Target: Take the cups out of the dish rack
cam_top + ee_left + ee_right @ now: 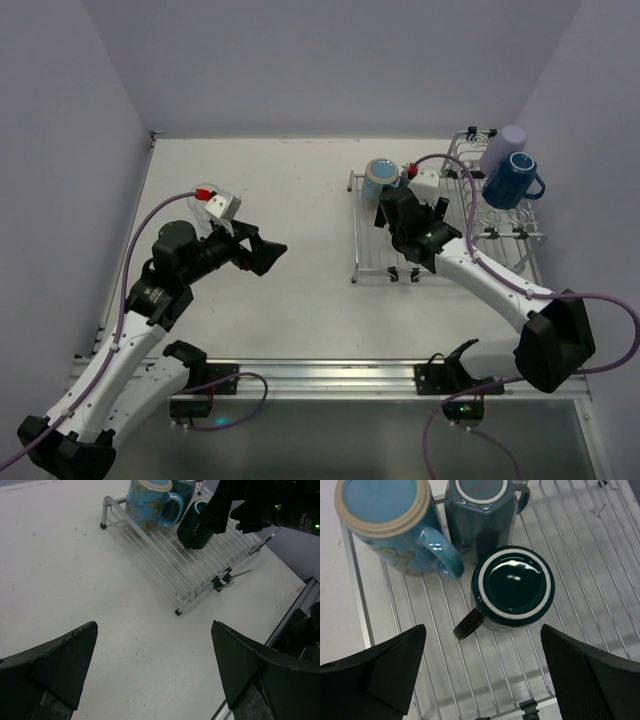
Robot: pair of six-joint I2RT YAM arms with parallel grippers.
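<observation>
The dish rack (375,255) stands at the right of the table. Upside down on its flat grid (600,580) are a light blue mug (385,525) and two dark teal mugs, one (512,587) in front of the other (480,515). My right gripper (482,630) hovers open above the nearer teal mug, its fingers either side of the mug's handle, touching nothing. A lavender tumbler (503,148) and a dark blue mug (510,182) sit on the rack's taller right section. My left gripper (275,250) is open and empty over bare table, left of the rack (170,565).
A metal rail (330,375) runs along the table's near edge, between the arm bases. Walls close in the table on the left, back and right. The right arm (265,505) reaches over the rack's grid, and its purple cable loops beside the mugs.
</observation>
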